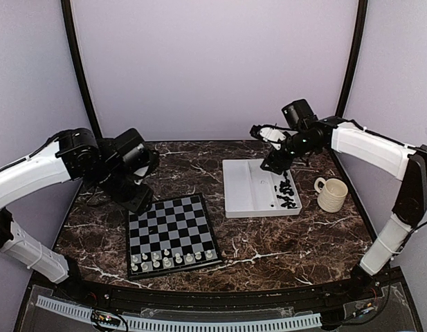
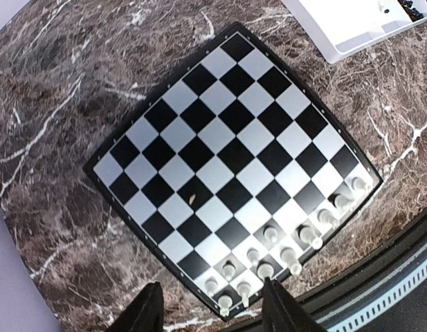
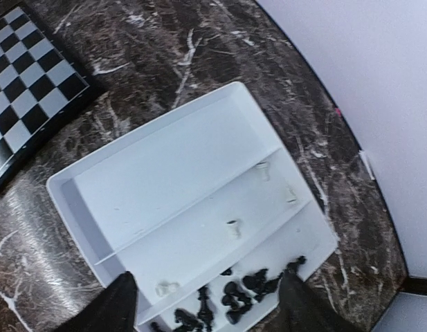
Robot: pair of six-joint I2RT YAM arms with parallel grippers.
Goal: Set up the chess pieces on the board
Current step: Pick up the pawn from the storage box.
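While left tool [image 2: 212, 294] and right tool [image 3: 206, 287] gape empty, mug [image 1: 331, 194] stands beside tray [image 1: 241, 187], apart from board [image 1: 170, 225].

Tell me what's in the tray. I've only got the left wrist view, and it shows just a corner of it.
Observer: Black pieces are heaped at the tray's end nearest the mug.
Operator: Any white ones in it?
Observer: Yes, a few white pieces lie loose beside the black heap.
Operator: Where's the right claw?
Observer: The right claw hangs open and empty above the tray.
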